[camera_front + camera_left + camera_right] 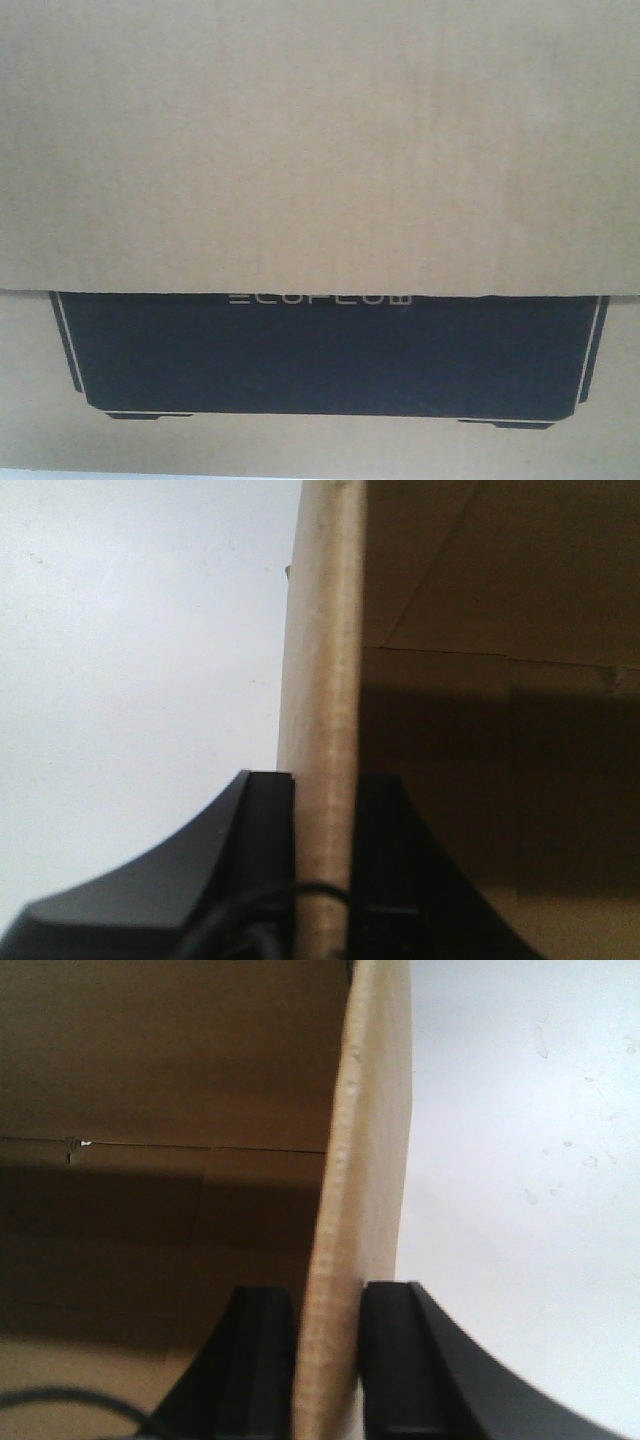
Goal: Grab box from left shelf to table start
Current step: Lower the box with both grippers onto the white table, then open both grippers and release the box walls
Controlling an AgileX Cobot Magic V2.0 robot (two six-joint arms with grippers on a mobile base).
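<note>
The brown cardboard box fills the front view, its black panel with white "ECOFLOW" lettering low in the frame. In the left wrist view my left gripper is shut on the box's left wall, one black finger outside and one inside the box. In the right wrist view my right gripper is shut on the box's right wall the same way. The pale white-grey table lies beside the box, also in the right wrist view. The shelf is out of view.
The box's open inside with a flap seam shows in both wrist views. A thin black cable crosses the left gripper's fingers.
</note>
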